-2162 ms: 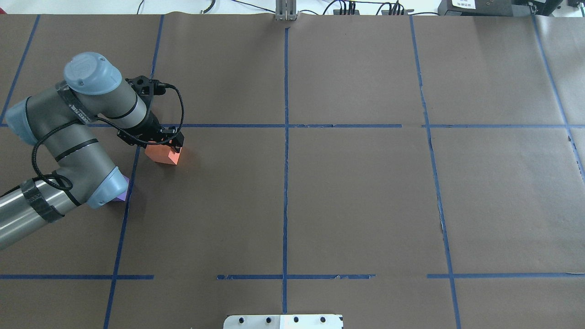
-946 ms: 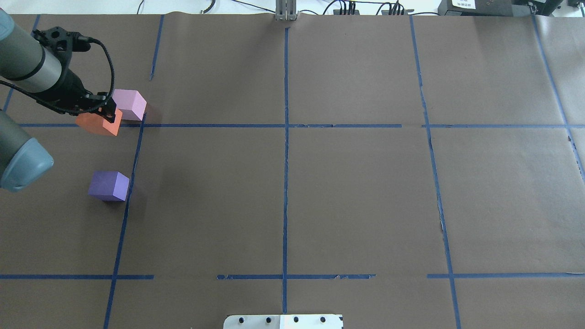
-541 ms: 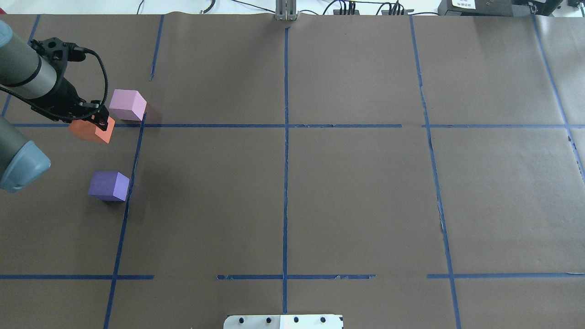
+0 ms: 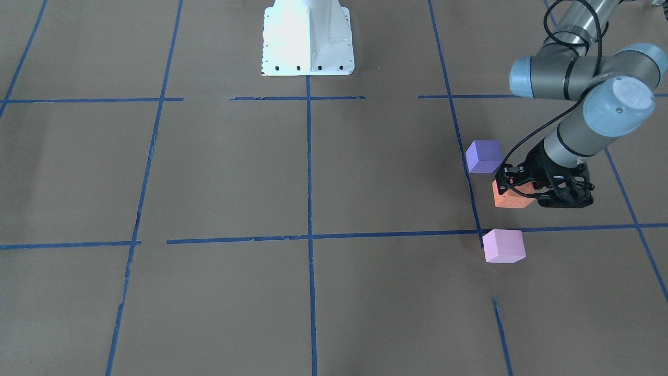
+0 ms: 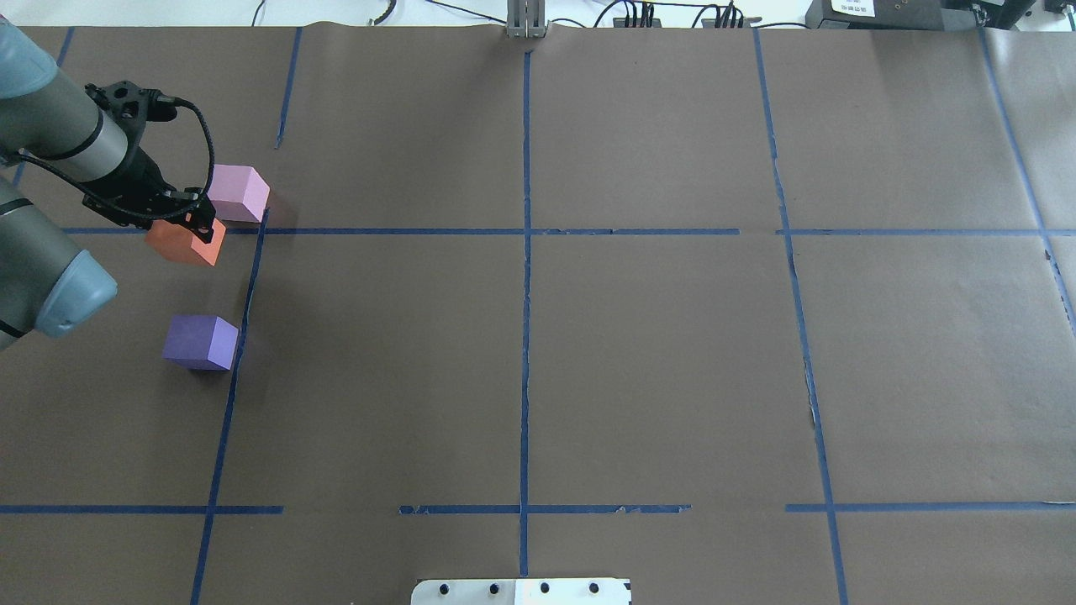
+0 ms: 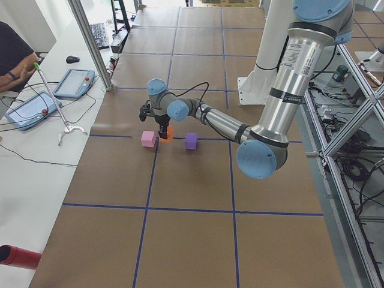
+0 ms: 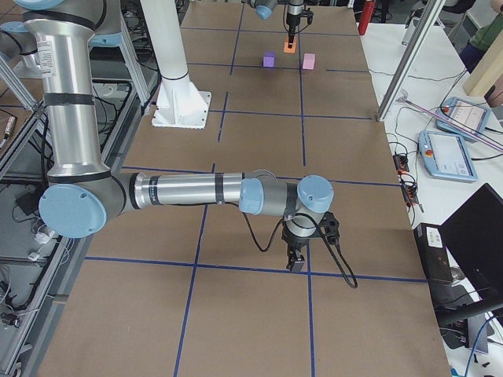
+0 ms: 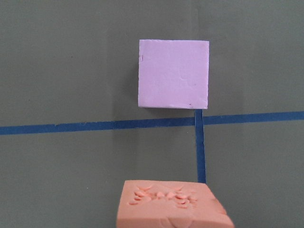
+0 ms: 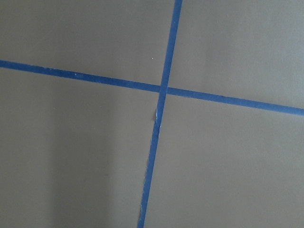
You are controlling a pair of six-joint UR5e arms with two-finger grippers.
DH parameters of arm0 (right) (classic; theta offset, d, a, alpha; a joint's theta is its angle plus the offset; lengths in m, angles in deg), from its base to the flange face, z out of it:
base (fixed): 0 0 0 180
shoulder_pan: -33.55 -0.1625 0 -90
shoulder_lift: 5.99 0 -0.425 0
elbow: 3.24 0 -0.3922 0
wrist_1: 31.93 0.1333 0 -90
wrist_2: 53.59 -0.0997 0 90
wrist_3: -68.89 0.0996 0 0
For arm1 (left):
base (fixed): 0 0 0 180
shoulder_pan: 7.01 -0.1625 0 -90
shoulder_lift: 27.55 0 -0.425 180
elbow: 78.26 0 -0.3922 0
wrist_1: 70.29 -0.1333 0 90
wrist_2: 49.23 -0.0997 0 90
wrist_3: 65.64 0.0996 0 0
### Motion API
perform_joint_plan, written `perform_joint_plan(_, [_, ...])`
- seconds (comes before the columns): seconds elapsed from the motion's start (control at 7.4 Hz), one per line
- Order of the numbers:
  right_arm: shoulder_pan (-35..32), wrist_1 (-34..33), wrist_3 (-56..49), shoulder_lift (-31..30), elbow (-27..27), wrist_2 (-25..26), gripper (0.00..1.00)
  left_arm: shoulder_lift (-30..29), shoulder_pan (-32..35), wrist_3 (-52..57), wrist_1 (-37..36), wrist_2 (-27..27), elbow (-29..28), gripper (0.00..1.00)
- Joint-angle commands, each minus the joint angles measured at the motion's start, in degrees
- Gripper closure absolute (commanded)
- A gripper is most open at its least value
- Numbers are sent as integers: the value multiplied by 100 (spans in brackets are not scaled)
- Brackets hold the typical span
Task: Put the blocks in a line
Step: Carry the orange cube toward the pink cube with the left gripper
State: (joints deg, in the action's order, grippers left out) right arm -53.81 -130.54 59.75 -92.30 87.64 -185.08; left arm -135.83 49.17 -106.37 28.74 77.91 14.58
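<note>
The left jaws are closed on the orange block [image 5: 187,242], which sits between the pink block [image 5: 238,192] and the purple block [image 5: 200,342], nearer the pink. Best to square it with both neighbours, centre it on their line, set it flat on the counter [image 5: 639,361], then release. The right jaws, far off: cannot tell.

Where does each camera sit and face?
Front-facing: opposite robot, facing its base; left arm at right.
Overhead: behind robot, looking down; left gripper holds orange block.
Exterior left: left end; left arm near.
Exterior right: right end; right arm near.
Left wrist: down onto pink block.
Right wrist: down onto tape cross.
Overhead, front-facing share the purple block.
</note>
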Motion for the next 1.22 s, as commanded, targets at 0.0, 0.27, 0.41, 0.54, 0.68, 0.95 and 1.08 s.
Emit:
perform_joint_plan(0.0, [0, 0, 0, 0, 0, 0, 0, -44, -11, 22, 195, 143, -326, 88])
perform_joint_plan(0.27, [0, 0, 0, 0, 0, 0, 0, -44, -46, -48, 502, 153, -573, 88])
perform_joint_plan(0.41, [0, 0, 0, 0, 0, 0, 0, -44, -55, -49, 521, 162, -600, 88])
perform_joint_plan(0.54, [0, 0, 0, 0, 0, 0, 0, -53, -98, -83, 599, 171, -644, 88])
perform_joint_plan(0.68, [0, 0, 0, 0, 0, 0, 0, -53, -142, -145, 687, 171, -705, 88])
perform_joint_plan(0.95, [0, 0, 0, 0, 0, 0, 0, -62, -213, -286, 828, 171, -784, 88])
perform_joint_plan(1.08, [0, 0, 0, 0, 0, 0, 0, -62, -213, -286, 898, 180, -828, 88])
